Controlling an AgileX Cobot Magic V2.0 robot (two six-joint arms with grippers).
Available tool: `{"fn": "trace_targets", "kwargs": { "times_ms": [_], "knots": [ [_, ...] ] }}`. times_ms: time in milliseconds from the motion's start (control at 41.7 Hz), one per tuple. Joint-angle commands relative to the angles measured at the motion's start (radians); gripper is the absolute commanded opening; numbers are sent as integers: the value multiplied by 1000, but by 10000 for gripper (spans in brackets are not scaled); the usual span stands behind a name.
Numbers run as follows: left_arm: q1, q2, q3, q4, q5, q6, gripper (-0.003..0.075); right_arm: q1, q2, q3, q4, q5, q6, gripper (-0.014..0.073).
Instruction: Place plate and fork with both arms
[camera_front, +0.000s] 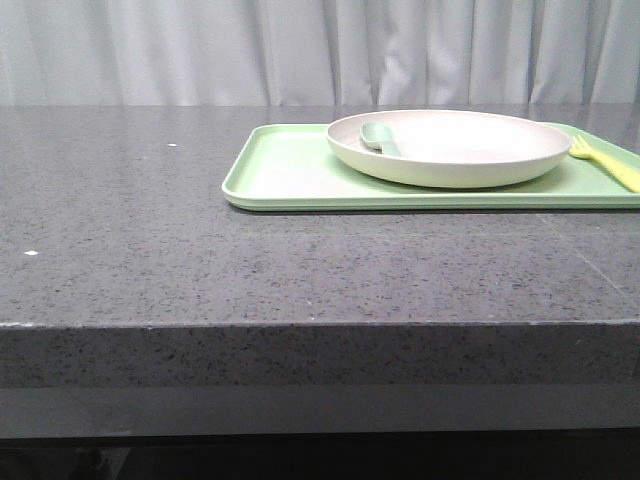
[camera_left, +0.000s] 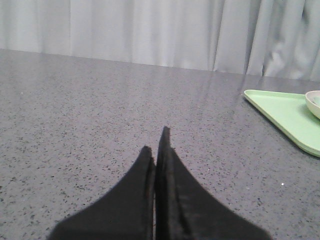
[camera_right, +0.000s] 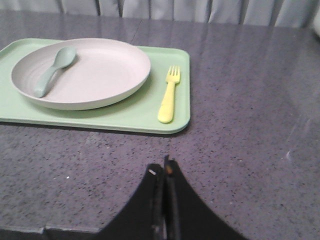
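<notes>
The cream plate (camera_front: 450, 147) (camera_right: 82, 72) rests on a light green tray (camera_front: 290, 170) (camera_right: 177, 107) at the table's right side. Beside the plate, on the tray's right part, lies the pale yellow fork (camera_front: 607, 160) (camera_right: 169, 95). My right gripper (camera_right: 164, 167) is shut and holds nothing; it hovers over bare tabletop, short of the tray's near edge. My left gripper (camera_left: 156, 142) is shut and empty too, over open table well left of the tray (camera_left: 285, 112). Only a sliver of the plate's rim (camera_left: 314, 102) shows in the left wrist view. Neither gripper appears in the front view.
A grey-green spoon (camera_front: 380, 138) (camera_right: 52, 72) lies inside the plate. The dark speckled stone table (camera_front: 150, 230) has its front edge close to the camera. Grey curtains (camera_front: 300, 50) hang behind it.
</notes>
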Motion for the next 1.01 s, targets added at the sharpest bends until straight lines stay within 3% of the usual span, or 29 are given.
{"fn": "trace_targets", "kwargs": {
  "times_ms": [0,240,504,983],
  "knots": [
    [-6,-22,3,-8,-79,6,-18,-39,-83,96,-11,-216,-13,-68],
    [-6,-22,3,-8,-79,6,-18,-72,-153,316,-9,-499,-13,-68],
    [-6,-21,3,-8,-79,6,-18,-23,-154,316,-8,-520,-13,-68],
    [-6,-21,3,-8,-79,6,-18,-24,-154,316,-8,-520,-13,-68]
  ]
}}
